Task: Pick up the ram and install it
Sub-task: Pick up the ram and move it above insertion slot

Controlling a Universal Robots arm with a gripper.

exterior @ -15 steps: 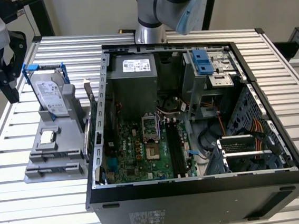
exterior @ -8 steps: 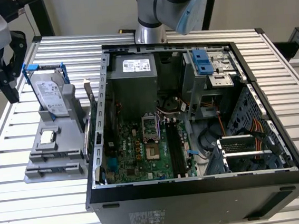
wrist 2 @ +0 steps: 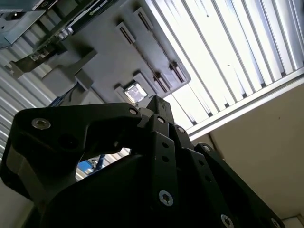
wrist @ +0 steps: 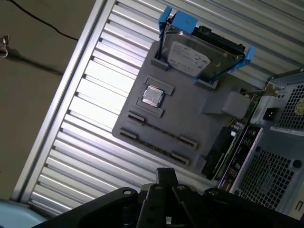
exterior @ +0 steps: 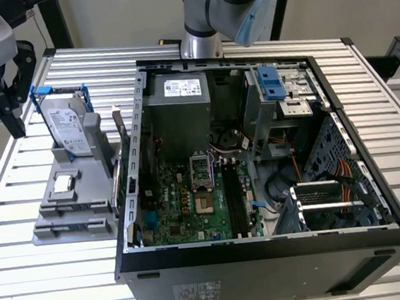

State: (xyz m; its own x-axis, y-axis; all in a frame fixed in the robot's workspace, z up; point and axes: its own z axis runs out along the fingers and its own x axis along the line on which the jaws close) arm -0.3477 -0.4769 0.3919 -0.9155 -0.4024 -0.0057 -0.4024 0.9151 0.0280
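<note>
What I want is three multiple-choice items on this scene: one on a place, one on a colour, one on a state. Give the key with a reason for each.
1. The hard drive stands:
A) on the floor
B) in the gray holder
C) on a shelf

2. Its bracket is:
A) red
B) yellow
C) blue

3. The computer case is:
A) open, with the motherboard showing
B) closed by a panel
C) wrapped in plastic

Key:
1 B: the drive sits upright in the holder, at the exterior view's left of the case.
2 C: the first wrist view shows blue ends around the drive.
3 A: the exterior view shows the board lying in plain sight.
</note>
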